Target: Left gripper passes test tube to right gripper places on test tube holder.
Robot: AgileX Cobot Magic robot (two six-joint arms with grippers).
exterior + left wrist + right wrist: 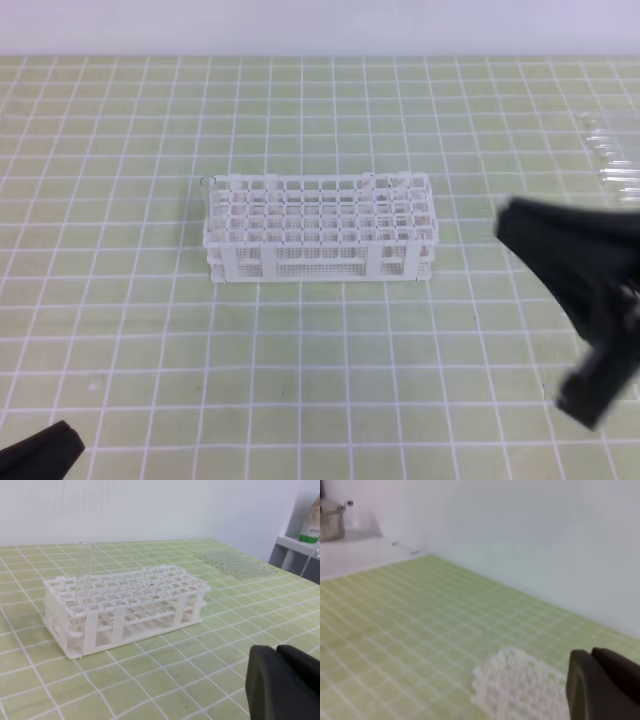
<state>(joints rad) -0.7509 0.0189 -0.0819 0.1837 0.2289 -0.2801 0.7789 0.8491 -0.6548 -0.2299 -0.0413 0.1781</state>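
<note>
Test tube (pixel 84 575) stands upright in a corner cell of the test tube holder (pixel 318 228), at the holder's left end as the high view has it; in that view the tube is only a faint glint at that corner. Judging by this, the placing looks done and the step in hand is clearing away. To do it well: lift any gripper straight off and away from the holder, not sweeping across its top grid, since the tube's rim stands proud of the holder and a sideways brush would tip it or drag the light plastic frame along the mat. Right gripper (pixel 585 310) hangs to the right of the holder, well apart from it, dark and blurred, body angled downward toward the near-right; I see nothing between its jaws, but how wide they stand I cannot tell. Its own wrist view shows only a black edge of it and a blurred white mass below, likely the holder. Left gripper (pixel 40 452) sits well to the near-left of the holder, only a tip in frame; jaw state cannot be told, no tube seen in it. Spare clear tubes (pixel 235 564) lie in a row on the green gridded mat (pixel 320 380), beyond the holder's right end.
</note>
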